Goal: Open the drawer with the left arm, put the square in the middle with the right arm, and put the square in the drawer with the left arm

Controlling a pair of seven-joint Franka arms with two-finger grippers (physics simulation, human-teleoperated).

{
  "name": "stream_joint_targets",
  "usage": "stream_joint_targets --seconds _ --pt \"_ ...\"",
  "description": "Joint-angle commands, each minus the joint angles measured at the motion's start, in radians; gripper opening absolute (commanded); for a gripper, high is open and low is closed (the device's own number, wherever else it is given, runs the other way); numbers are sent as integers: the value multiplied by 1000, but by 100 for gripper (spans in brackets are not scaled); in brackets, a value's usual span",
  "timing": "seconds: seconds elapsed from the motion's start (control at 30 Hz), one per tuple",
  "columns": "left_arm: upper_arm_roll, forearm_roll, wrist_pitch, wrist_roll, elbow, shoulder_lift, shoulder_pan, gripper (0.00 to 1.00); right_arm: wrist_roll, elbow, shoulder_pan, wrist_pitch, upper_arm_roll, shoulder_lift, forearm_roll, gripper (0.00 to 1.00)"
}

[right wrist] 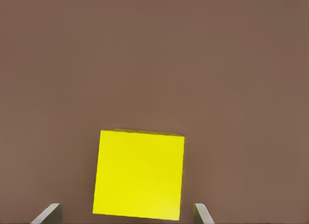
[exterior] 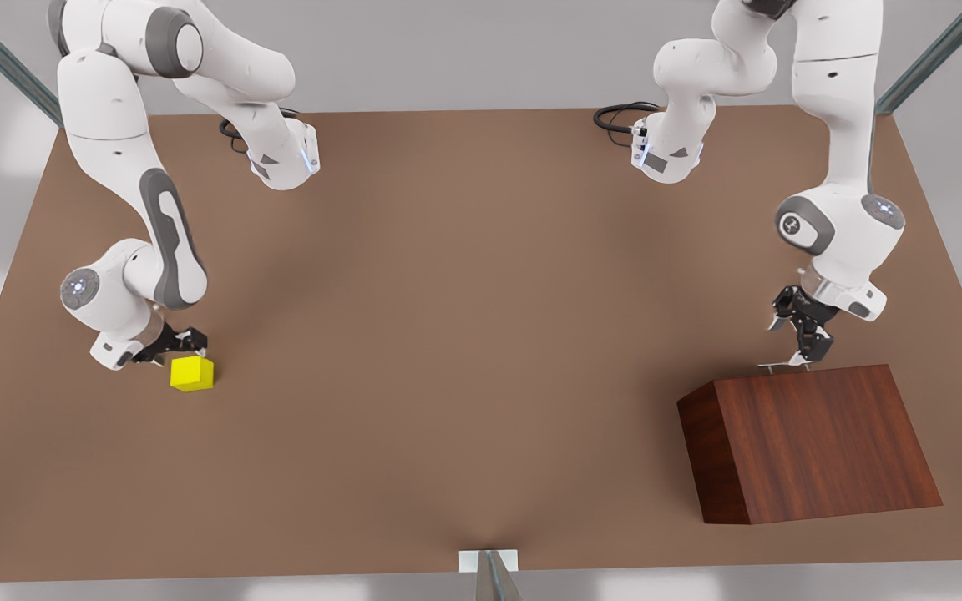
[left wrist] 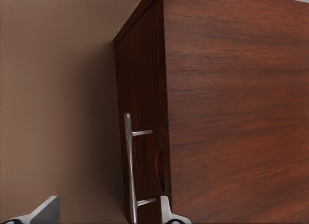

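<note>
The drawer point(left wrist: 140, 113) sits closed in the front face of a slope-topped wooden box point(exterior: 815, 442) on the front view's right side of the brown table point(exterior: 464, 334), its thin silver bar handle point(left wrist: 129, 166) lying between the spread fingertips point(left wrist: 46, 209) of the left gripper point(exterior: 790, 361), which hangs at the box's upper edge without gripping. The square point(exterior: 192, 373), a small yellow cube, rests on the table at the front view's left, well apart from the box. The right gripper point(exterior: 184, 344) hovers just above it with fingers spread wider than the cube, not touching it.
</note>
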Motion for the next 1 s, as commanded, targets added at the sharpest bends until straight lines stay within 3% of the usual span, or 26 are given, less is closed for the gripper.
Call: stream_joint_targets --seconds 0.0,0.37,0.77,0.97 --pt "5 -12 0 0 0 0 -3 100 -2 3 0 1 0 6 0 100" --pt "19 -84 5 2 -8 55 0 100 -37 45 1 9 3 59 5 100" --pt "19 -101 5 5 -2 88 0 100 -34 39 12 46 5 88 147 100" --pt "19 -104 -15 5 -25 63 0 100 -37 63 8 49 6 108 141 92"
